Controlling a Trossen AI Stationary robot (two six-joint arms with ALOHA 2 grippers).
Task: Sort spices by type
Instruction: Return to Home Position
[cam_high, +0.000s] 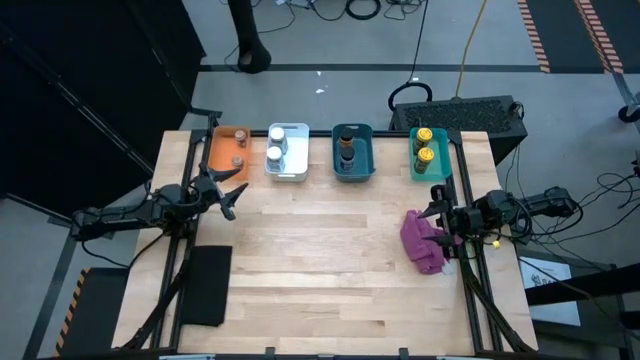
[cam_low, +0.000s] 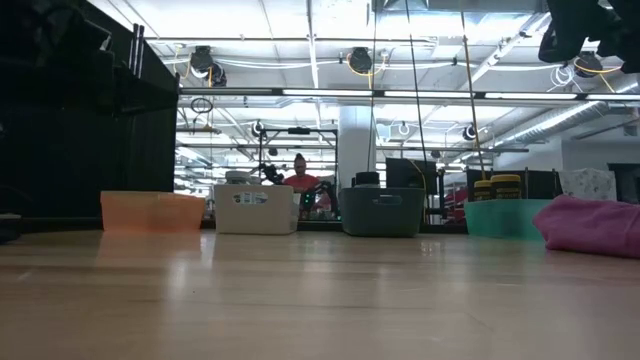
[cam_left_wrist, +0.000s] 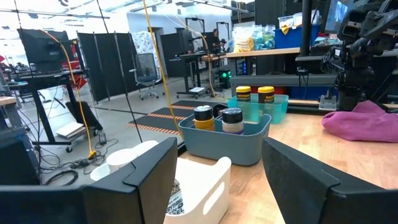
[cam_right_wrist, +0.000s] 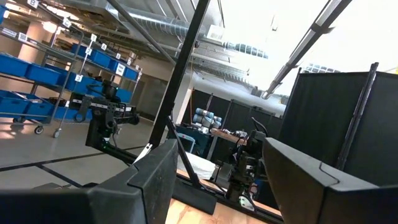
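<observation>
Warehouse-type room, pale wood worktop (cam_high: 330, 290), cables on the floor beyond it. Four bins in a row along the far edge.

Task items, L to R:
- orange bin (cam_high: 218, 150): two brown-lid jars (cam_high: 241, 134)
- white bin (cam_high: 290, 176): two white-lid jars (cam_high: 275, 155)
- blue bin (cam_high: 370, 150): two dark-lid jars (cam_high: 347, 157)
- teal bin (cam_high: 413, 165): two yellow-lid jars (cam_high: 424, 154)

No jar seen on the bare worktop. Judgement: sort looks complete and only the arms' retreat is left.

Grippers: left gripper (cam_high: 235, 193) is just near of the orange bin, fingers spread wide, nothing between them. Right gripper (cam_high: 438, 213) is at the right side, at the far edge of the magenta cloth (cam_high: 425, 250). Its fingers are also wide and empty, and the low view puts it well up.

Risks:
1. Left gripper sits close to the orange and white bins. A sweep toward the far side could clip a rim and tip the jars.
2. If the right arm drops while pulling back, a finger could snag the cloth and drag it.
3. Blue bin: the two jars' contents look different in the left wrist view, so the type match is unconfirmed.

Other: black mat (cam_high: 205, 285) at near left, clear of both grippers. Person (cam_low: 299, 175) far off behind the bins, no obstruction.
</observation>
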